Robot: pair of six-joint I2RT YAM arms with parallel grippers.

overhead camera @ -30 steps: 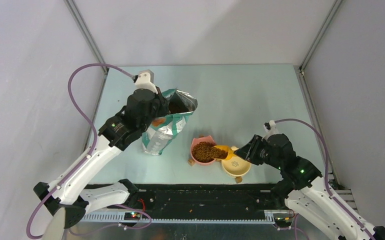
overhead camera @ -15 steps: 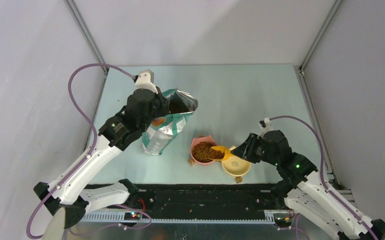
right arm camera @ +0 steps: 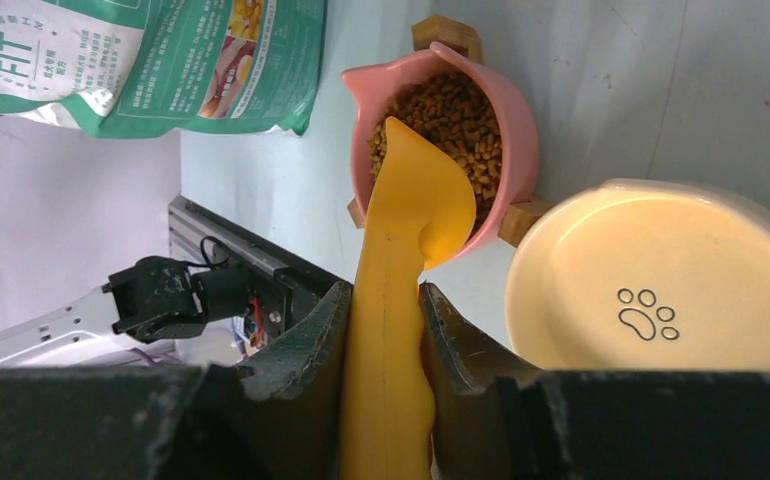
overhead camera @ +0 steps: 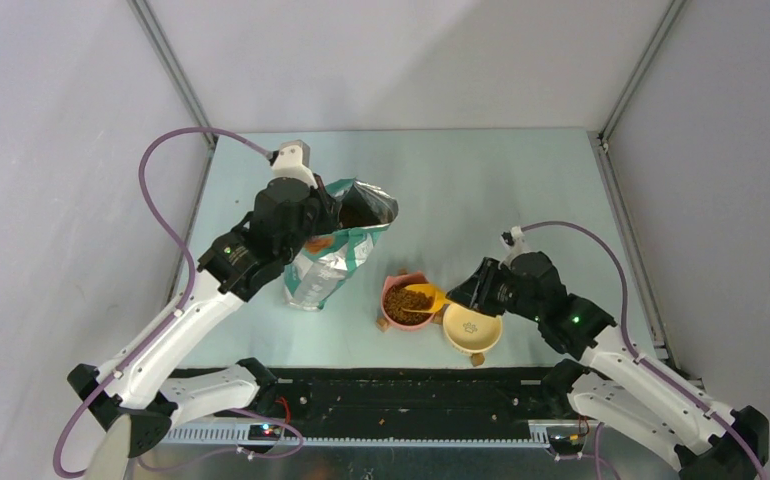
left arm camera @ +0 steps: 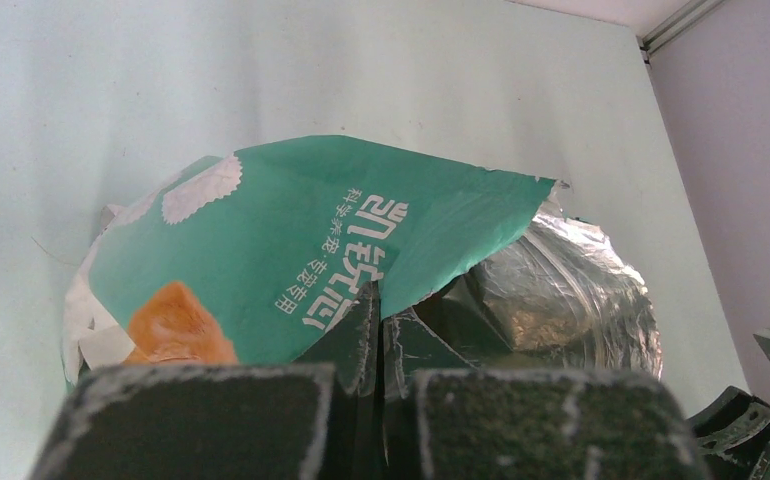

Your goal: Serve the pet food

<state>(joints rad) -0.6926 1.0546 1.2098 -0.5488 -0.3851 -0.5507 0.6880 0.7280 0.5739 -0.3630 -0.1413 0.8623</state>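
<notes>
**Spotter:** Your right tool (right arm camera: 386, 300) has its jaws partly closed on the handle of the scoop (right arm camera: 421, 190). The scoop's head is tipped over the pink bowl (right arm camera: 521, 130). The kibble (right arm camera: 451, 110) lies heaped in that bowl, up near the rim.

**Coach:** So you're pouring, and not done yet, since I can still see pellets on the scoop from here. Roll the wrist slowly and hold the scoop's lip inside the rim, so anything left drops onto the heap and not onto the desk (overhead camera: 481, 190).

**Spotter:** Mind the height. The scoop is very close to the pile, and I can't tell whether it touches. If you dig in, you could push pellets over the near edge.

**Coach:** The yellow bowl (right arm camera: 661, 240) sits just right of the pink one and has nothing in it. If you come away that way, lift first and level the scoop before you swing.

**Spotter:** Your left tool (left arm camera: 374, 380) is fully closed, pinching the bag's (left arm camera: 301, 240) rim. The bag stands to the far left of the bowls with its mouth open, and more kibble shows inside.

**Coach:** Don't loosen that pinch. The foil looks limp, and I'd expect the mouth to sag if you let go, which would make the next dip awkward.
</notes>
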